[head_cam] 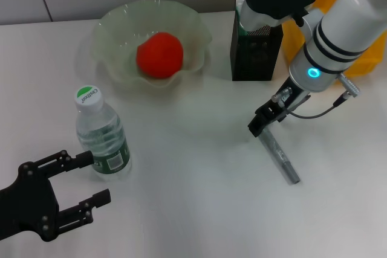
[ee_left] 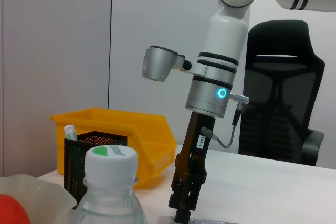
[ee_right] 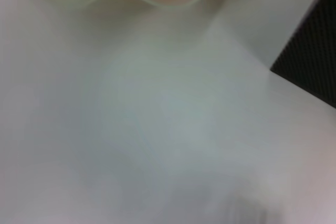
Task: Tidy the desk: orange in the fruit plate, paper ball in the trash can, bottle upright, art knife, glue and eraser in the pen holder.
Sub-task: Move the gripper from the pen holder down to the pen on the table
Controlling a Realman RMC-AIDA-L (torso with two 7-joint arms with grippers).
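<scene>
A round red-orange fruit [head_cam: 159, 55] sits in a translucent wavy plastic bowl [head_cam: 115, 31]; a black mesh pen holder [head_cam: 256, 52] stands right of it, and a clear plastic water bottle [head_cam: 101, 133] stands in front.

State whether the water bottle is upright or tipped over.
Upright: the water bottle stands on its base, cap on top, beside the left gripper.

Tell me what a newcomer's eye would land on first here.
The red-orange fruit sits in the pale wavy fruit plate at the desk's far side. The right gripper is down at one end of the grey art knife. The upright bottle stands beside the open left gripper.
</scene>
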